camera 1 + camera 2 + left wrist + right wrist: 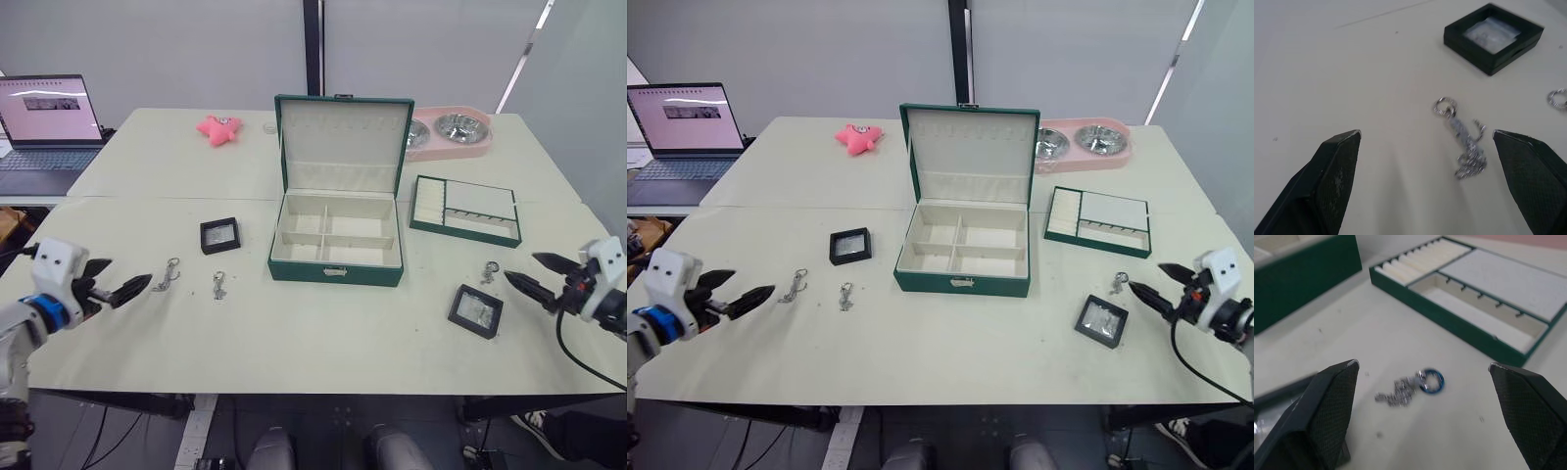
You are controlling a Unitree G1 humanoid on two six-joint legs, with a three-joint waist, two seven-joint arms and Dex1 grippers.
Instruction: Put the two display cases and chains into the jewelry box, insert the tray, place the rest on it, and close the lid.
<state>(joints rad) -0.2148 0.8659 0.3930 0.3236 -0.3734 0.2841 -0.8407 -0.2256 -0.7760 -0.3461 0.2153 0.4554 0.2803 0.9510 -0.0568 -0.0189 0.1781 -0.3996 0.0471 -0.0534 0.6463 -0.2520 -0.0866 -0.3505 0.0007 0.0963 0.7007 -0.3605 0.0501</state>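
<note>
**A:** Green box [336, 262] with cream lining, lid [342, 141] standing up, all four compartments bare. How much of the job is done?

**B:** By my reading, none. Both cases, three chains and the tray [466, 210] all lie on the table [323, 343], outside the box.

**A:** Where are they, measured from the grippers?

**B:** The left gripper [125, 288] hovers low with its fingers spread wide, holding nothing. One chain [168, 274] lies just ahead of its tips, lined up with the gap between the fingers in the left wrist view. A second chain [218, 285] lies a little beyond that, toward the box. One case [219, 235] sits farther ahead still, past both chains.

**A:** And the right side?

**B:** The right gripper [532, 274] is also spread open and empty. The third chain [489, 271] lies just in front of its tips, with a bluish ring at one end. The other case [475, 310] sits near those fingers, on the side toward the robot. The tray lies beyond the chain, well apart from the gripper.

**A:** So what remains?

**B:** Everything, I judge: cases and chains into the box, tray inserted, remaining items placed on it, lid shut. Both grippers look posed to start with a chain.
</note>
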